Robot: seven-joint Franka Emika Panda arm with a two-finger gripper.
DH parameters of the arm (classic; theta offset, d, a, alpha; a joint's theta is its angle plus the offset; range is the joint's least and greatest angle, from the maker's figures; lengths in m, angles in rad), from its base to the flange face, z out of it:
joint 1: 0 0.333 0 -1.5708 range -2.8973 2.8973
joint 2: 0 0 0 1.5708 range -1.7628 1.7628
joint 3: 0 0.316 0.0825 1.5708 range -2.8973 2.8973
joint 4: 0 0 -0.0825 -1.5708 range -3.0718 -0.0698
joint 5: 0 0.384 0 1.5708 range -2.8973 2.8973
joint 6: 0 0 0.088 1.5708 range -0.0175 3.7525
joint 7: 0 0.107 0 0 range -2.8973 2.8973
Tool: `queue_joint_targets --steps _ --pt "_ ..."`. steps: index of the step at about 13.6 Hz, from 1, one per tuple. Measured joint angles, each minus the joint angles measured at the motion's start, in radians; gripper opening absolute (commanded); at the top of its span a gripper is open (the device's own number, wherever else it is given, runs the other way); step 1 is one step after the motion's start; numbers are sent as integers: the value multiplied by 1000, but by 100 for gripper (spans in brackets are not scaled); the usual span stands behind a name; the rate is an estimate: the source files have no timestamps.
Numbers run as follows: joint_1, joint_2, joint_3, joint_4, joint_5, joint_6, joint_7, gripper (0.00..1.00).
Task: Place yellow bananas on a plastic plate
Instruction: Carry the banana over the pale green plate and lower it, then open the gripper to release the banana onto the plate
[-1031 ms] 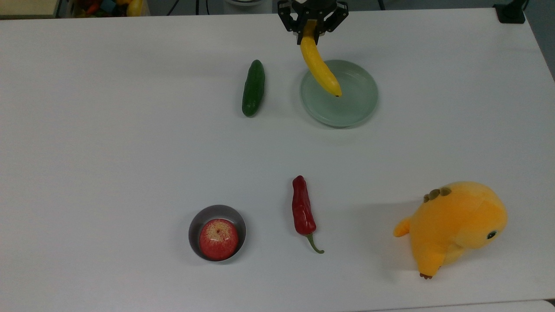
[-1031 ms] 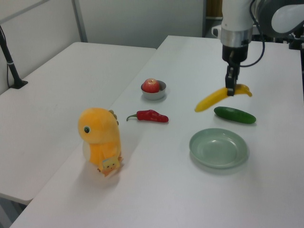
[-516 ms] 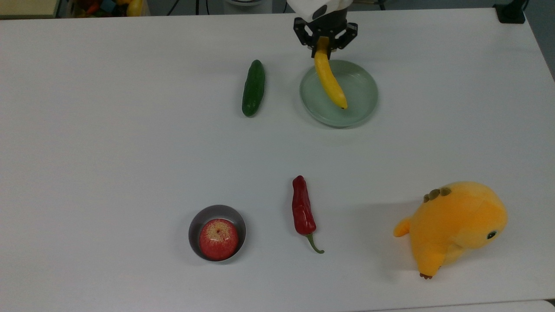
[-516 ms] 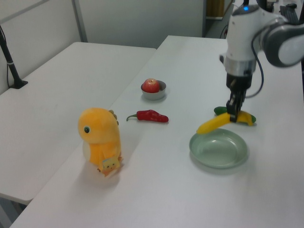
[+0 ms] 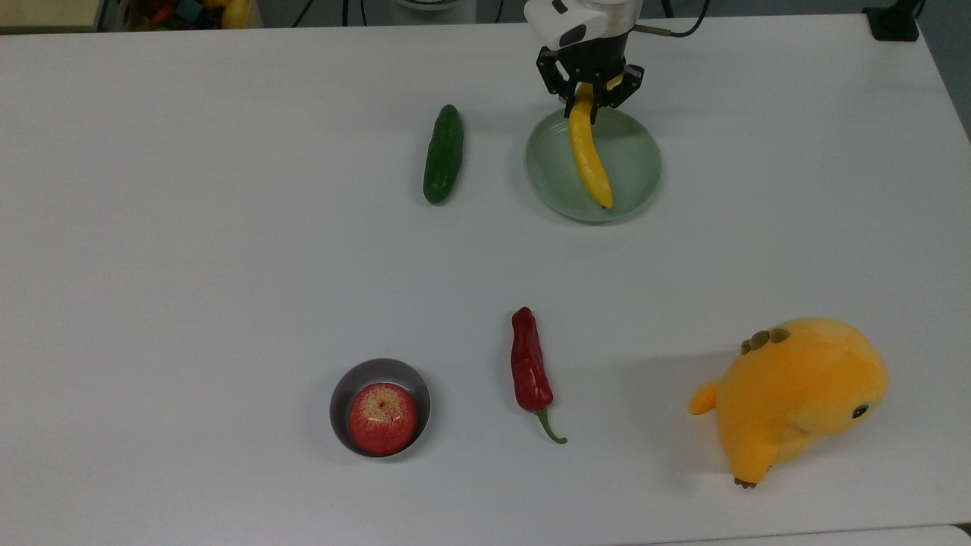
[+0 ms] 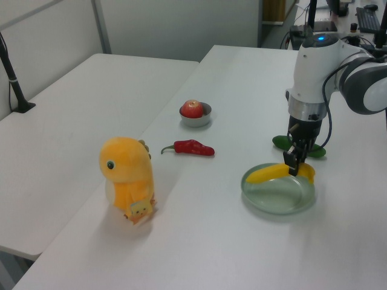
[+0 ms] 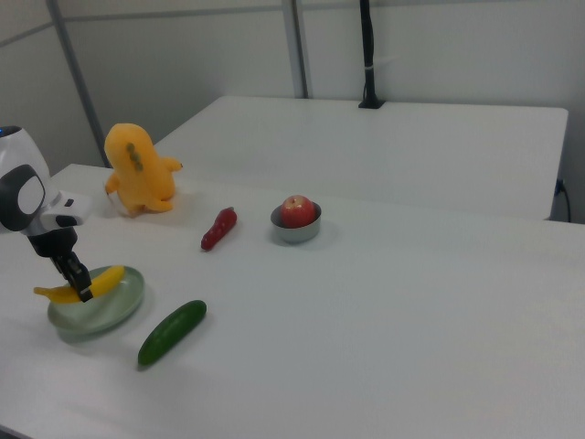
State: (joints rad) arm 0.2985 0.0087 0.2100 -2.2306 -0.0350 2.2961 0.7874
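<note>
Free room and obstacles on the white table (image 5: 190, 265)

The middle of the table is open and wide, so a gripper can pass there freely. At the far edge in the top view, the gripper (image 5: 590, 102) with the banana (image 5: 588, 155) occupies the plate (image 5: 637, 163); the cucumber (image 5: 443, 154) lies near, on the top view's left. Chili pepper (image 5: 529, 370), bowl (image 5: 345, 390) with apple (image 5: 382, 418) and plush toy (image 5: 796, 394) stand along the near side, well apart.

Gripper (image 5: 590, 97) covers the banana's (image 5: 588, 155) far end in the top view; cucumber (image 6: 316, 151) sits in full view there, clear of the arm.
</note>
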Motion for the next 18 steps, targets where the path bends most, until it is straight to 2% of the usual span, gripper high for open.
queue_joint_targets --steps 1,2,3,4,7,14,18 --pt "-7 4 0 0 -39 3 51 28" --pt "-10 5 0 0 -71 3 89 43" --pt "-11 6 1 0 -108 3 136 65" --pt "-11 7 1 0 -117 3 151 78" --pt "-11 9 1 0 -122 3 164 99" --pt "-11 3 2 18 -122 -41 167 100" --pt "-13 -9 2 129 -122 -182 174 100"
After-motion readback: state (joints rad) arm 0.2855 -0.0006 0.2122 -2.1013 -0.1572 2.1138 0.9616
